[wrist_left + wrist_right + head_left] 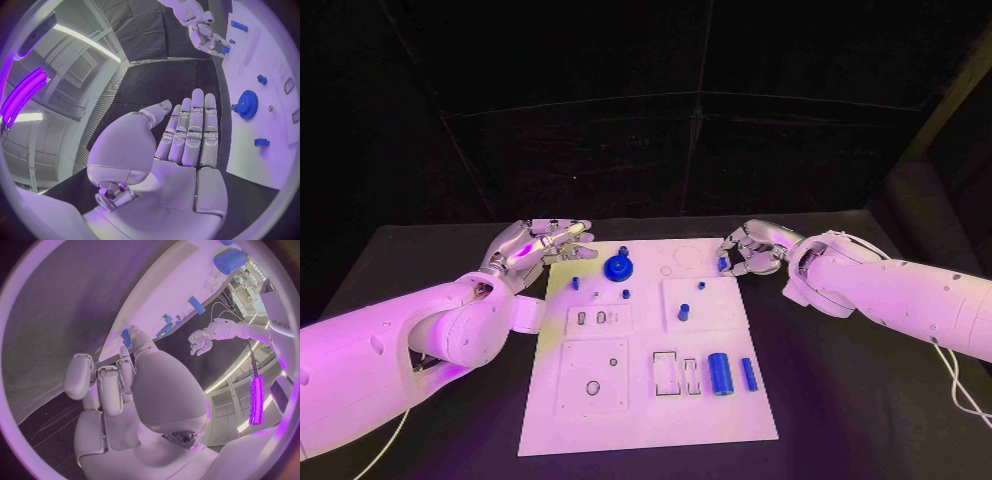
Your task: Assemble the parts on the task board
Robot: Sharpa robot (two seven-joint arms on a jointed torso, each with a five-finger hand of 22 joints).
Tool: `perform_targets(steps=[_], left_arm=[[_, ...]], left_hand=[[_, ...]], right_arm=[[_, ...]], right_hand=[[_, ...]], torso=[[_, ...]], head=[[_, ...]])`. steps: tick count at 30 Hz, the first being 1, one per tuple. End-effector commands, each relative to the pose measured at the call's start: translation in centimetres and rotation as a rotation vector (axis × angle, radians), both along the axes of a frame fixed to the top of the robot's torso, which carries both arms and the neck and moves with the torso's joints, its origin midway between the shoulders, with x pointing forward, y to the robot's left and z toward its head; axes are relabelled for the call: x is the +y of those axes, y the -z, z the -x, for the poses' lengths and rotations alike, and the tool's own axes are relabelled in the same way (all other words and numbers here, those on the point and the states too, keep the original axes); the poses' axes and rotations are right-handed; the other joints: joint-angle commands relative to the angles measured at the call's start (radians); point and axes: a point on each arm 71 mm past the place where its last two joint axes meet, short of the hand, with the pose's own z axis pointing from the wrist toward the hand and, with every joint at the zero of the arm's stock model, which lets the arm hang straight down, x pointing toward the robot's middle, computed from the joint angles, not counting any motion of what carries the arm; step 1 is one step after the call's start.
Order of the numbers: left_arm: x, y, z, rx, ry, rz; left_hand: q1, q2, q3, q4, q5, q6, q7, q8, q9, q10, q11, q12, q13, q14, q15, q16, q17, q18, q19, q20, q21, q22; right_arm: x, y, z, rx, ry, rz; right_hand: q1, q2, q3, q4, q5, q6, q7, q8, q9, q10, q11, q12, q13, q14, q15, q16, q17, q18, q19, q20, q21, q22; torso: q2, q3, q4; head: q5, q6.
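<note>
Task board (646, 410) flat on black table (848, 420), mid-table, long side running away from the robot. Blue gear (619, 266) standing near far left end; small blue pegs (576, 283) dotted just nearer. Large blue cylinder (720, 373) and slimmer blue rod (749, 374) side by side toward near right; short blue pin (685, 312) upright on raised square. Left hand (538, 243) off far left corner of board, fingers (194, 125) straight and close together, holding nothing. Right hand (754, 250) at far right edge, fingers (103, 385) curled, pinching small blue part (723, 264) at fingertips, over board edge
</note>
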Motion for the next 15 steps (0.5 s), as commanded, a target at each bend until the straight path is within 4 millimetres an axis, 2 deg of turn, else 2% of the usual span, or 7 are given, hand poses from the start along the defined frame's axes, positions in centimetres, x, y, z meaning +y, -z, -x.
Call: perform_targets(steps=[1,7,15], left_arm=[[-0.14,-0.18,0.02,-0.014,0.016,0.004],[-0.1,-0.17,0.01,-0.014,0.015,0.003],[-0.1,-0.17,0.0,-0.014,0.015,0.003]], left_hand=[[-0.004,-0.007,0.005,0.002,0.001,0.0,0.007,-0.004,-0.001,-0.006,0.004,-0.005,-0.001,0.005,0.001,-0.006,0.001,0.006,0.004,-0.001,-0.004,-0.001],[-0.004,-0.007,0.005,0.002,0.001,0.0,0.007,-0.004,-0.001,-0.006,0.004,-0.005,-0.001,0.005,0.001,-0.006,0.001,0.006,0.004,-0.001,-0.004,-0.001],[-0.004,-0.007,0.005,0.002,0.001,0.0,0.007,-0.004,-0.001,-0.006,0.004,-0.005,-0.001,0.005,0.001,-0.006,0.001,0.006,0.004,-0.001,-0.004,-0.001]], right_arm=[[-0.02,0.1,-0.03,0.01,0.0,0.022],[-0.01,0.15,-0.07,0.011,0.002,0.024],[0.32,0.21,-0.11,0.016,-0.005,0.021]], right_hand=[[-0.002,0.006,0.0,-0.008,-0.004,0.007,0.001,0.006,0.0,0.007,0.0,-0.002,-0.024,0.07,-0.006,0.005,0.09,-0.009,0.003,-0.001,0.003,0.002],[-0.012,0.01,0.002,-0.007,-0.007,0.016,0.0,0.008,0.0,0.009,-0.001,-0.001,-0.022,0.07,-0.006,0.006,0.091,-0.01,0.005,-0.002,0.004,0.005],[-0.038,0.026,0.008,-0.001,-0.007,0.045,-0.007,0.015,0.0,0.017,-0.007,0.008,-0.012,0.073,-0.01,0.011,0.101,-0.011,0.01,-0.004,0.009,0.013]], torso=[[0.0,0.0004,0.0011],[0.0,0.0004,0.0001],[0.0,0.0011,0.0005]], head=[[-0.002,0.0],[-0.002,0.002],[-0.003,0.001]])
